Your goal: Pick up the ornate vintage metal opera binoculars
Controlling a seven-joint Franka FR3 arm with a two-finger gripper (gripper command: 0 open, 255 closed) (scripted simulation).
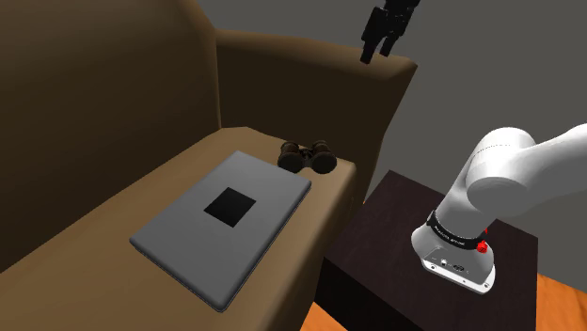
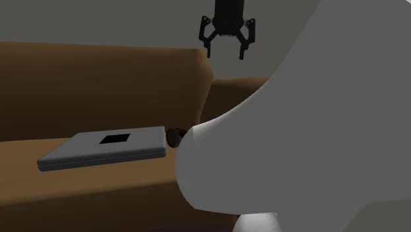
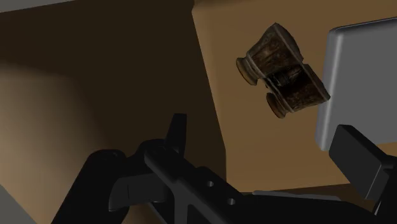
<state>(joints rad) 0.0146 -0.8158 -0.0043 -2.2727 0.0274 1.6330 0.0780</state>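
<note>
The binoculars (image 1: 308,156) are small, dark brown and worn-looking, lying on the brown sofa seat (image 1: 113,216) by the armrest, right next to the far corner of a flat grey slab (image 1: 221,224). My black gripper (image 1: 376,52) hangs open high above the sofa's armrest, well above the binoculars and apart from them. In the wrist view the binoculars (image 3: 282,71) lie ahead of the spread fingers (image 3: 177,130), nothing between them. In the second exterior view the gripper (image 2: 226,54) is open and only an end of the binoculars (image 2: 174,137) peeks out beside the arm.
The grey slab (image 2: 105,148) with a black square on top covers much of the seat. The sofa's back (image 1: 103,85) and armrest (image 1: 320,66) rise around the binoculars. A dark box stand (image 1: 414,244) carries the white arm (image 1: 508,179).
</note>
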